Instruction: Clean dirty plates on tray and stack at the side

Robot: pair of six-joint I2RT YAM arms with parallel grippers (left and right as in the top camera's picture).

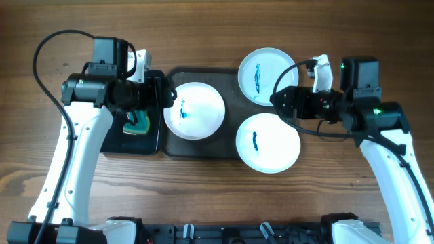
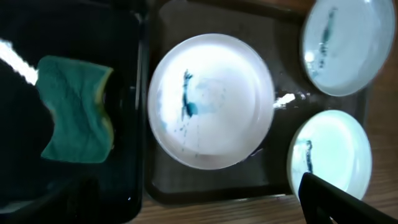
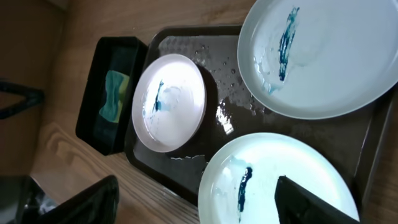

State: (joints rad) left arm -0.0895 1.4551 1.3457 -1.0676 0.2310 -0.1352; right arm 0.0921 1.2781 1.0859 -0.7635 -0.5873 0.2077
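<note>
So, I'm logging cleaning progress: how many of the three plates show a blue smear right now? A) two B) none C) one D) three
D: the left plate, the far right plate and the near right plate each carry a blue streak.

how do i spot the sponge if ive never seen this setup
On the wooden table, find the big dark tray of white plates. Beside its left end sits a smaller black tray; the sponge lies inside it. It is the only green thing, wavy-edged with a yellow side.

No readable text, no labels, brands, numbers, signs anywhere
</note>
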